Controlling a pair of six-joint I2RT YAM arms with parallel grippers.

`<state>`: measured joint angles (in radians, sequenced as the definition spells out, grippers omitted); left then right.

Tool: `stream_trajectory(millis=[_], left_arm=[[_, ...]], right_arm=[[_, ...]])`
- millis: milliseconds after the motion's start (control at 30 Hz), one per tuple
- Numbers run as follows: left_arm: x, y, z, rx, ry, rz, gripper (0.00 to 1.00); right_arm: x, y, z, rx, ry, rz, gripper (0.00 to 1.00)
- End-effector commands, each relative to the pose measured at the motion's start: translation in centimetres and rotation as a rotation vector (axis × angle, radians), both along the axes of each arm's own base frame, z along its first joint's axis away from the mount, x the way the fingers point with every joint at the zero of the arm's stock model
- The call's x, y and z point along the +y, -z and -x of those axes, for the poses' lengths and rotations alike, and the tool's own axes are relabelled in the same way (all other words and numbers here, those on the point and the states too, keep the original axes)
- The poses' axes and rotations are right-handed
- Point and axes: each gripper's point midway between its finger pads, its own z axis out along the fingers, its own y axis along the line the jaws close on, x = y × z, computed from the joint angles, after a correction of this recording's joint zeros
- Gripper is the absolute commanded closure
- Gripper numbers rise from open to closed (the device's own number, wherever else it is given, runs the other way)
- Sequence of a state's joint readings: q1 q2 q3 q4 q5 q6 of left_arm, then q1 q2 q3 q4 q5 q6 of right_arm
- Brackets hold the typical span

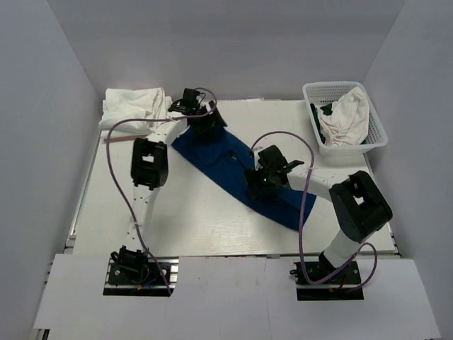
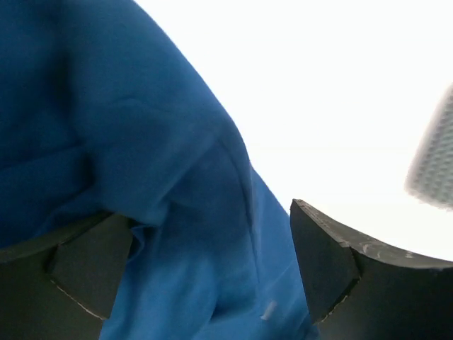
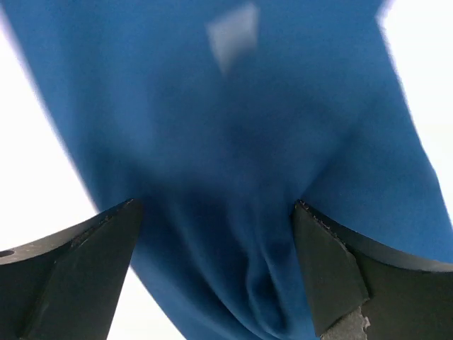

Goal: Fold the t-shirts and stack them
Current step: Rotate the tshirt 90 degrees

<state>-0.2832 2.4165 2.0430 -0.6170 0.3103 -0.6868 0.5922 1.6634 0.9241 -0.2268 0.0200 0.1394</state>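
Since the navy tee (image 1: 212, 159) lies as a long diagonal strip across the middle of the worktop (image 1: 191, 223), the bare room is on either side of it, widest toward the arm bases. Left fingers (image 2: 85, 273) are wide apart over its far end, and right fingers (image 3: 85, 269) are wide apart over its near half. Folded white tees (image 1: 134, 106) sit left of the navy tee's far end, right at the worktop's corner. Another white tee (image 1: 347, 117) fills the basket (image 1: 354, 147) off to its right.

The top view looks down from above the near edge over the whole worktop (image 1: 198, 219). Both wrist views face down, very close over the same blue t-shirt (image 1: 219, 166).
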Motion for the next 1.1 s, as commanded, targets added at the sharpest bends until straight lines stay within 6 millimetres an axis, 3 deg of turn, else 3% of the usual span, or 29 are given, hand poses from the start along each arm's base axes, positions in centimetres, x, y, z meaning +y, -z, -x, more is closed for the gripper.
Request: stream_trajectory(millis=[0,33,67,100,133,167,200,233,333,400,433,567,633,667,700,733,767,800,833,867,900,967,1000,1033,1067], left_arm=[[-3.7,-1.5,-7.8,-0.212,0.038,0.131,0.00],[-5.7,-1.6,-8.9,-0.259,0.060,0.211,0.00],[-7.7,-0.5,-9.0,-0.238,0.082,0.364,0.00],[-8.8,0.0,-9.2,-0.255,0.073,0.427,0.00],[-9.3,-2.3,-10.7,-0.379,0.068,0.491,0.00],[-9.6,-2.6,-11.5,-0.410,0.020,0.481,0.00],[-9.9,-1.7,-11.8,-0.412,-0.001,0.465,0.00],[-10.5,-2.0,-11.8,-0.432,-0.002,0.465,0.00],[-10.3,-1.8,-12.8,-0.470,-0.066,0.432,0.00],[-8.6,-0.7,-14.0,-0.483,-0.159,0.347,0.00],[-7.6,-1.3,-15.0,-0.515,-0.223,0.315,0.00],[-5.4,0.0,-15.8,-0.459,-0.320,0.306,0.00],[-4.4,-1.1,-16.2,-0.465,-0.357,0.296,0.00],[-3.9,-3.3,-16.4,-0.508,-0.353,0.267,0.00],[-3.9,-2.8,-16.2,-0.499,-0.353,0.262,0.00],[-3.2,-6.7,-16.6,-0.576,-0.355,0.231,0.00],[-2.8,-8.2,-16.6,-0.606,-0.354,0.211,0.00],[-2.5,-9.9,-16.5,-0.628,-0.356,0.197,0.00],[-2.2,-11.8,-16.5,-0.667,-0.348,0.182,0.00],[-1.3,-15.7,-16.2,-0.715,-0.352,0.189,0.00],[-0.7,-18.0,-16.0,-0.750,-0.341,0.192,0.00],[-0.3,-20.0,-14.6,-0.757,-0.269,0.153,0.00],[-0.2,-24.5,-12.7,-0.799,-0.224,0.163,0.00],[0.1,-24.7,-11.2,-0.761,-0.197,0.123,0.00],[0.8,-22.9,-9.6,-0.706,-0.162,0.053,0.00]], right_arm=[[4.6,0.1,6.7,0.160,-0.397,-0.164,0.10],[5.3,-0.4,7.1,0.160,-0.442,-0.186,0.10],[7.3,-1.0,9.2,0.200,-0.571,-0.267,0.10],[8.4,-1.7,9.2,0.185,-0.621,-0.293,0.10],[9.5,-2.1,9.4,0.187,-0.675,-0.335,0.10],[11.3,-2.3,10.0,0.202,-0.738,-0.364,0.10],[11.5,-1.1,10.6,0.256,-0.757,-0.345,0.10],[13.0,-2.2,10.0,0.230,-0.810,-0.375,0.10],[14.8,-2.2,10.9,0.306,-0.885,-0.410,0.10],[14.6,-3.0,11.1,0.312,-0.884,-0.415,0.10],[14.3,-3.2,11.5,0.317,-0.901,-0.417,0.10],[14.3,-6.5,11.9,0.232,-0.916,-0.412,0.10],[14.1,-8.7,11.2,0.139,-0.910,-0.425,0.10],[14.1,-9.5,10.5,0.082,-0.880,-0.416,0.10],[13.8,-10.6,10.8,0.060,-0.878,-0.429,0.10],[13.7,-10.8,9.8,0.006,-0.853,-0.397,0.10],[13.3,-10.7,9.9,-0.003,-0.838,-0.385,0.10],[13.1,-12.6,9.8,-0.068,-0.838,-0.395,0.10],[12.6,-12.5,8.9,-0.108,-0.804,-0.347,0.10],[12.2,-12.5,8.8,-0.132,-0.804,-0.335,0.10],[11.8,-12.7,9.0,-0.155,-0.806,-0.323,0.10],[10.7,-13.0,8.3,-0.230,-0.768,-0.265,0.10],[10.2,-12.2,8.3,-0.228,-0.744,-0.233,0.10],[9.9,-12.4,8.2,-0.239,-0.729,-0.229,0.10],[9.3,-12.3,8.2,-0.239,-0.691,-0.210,0.10]])
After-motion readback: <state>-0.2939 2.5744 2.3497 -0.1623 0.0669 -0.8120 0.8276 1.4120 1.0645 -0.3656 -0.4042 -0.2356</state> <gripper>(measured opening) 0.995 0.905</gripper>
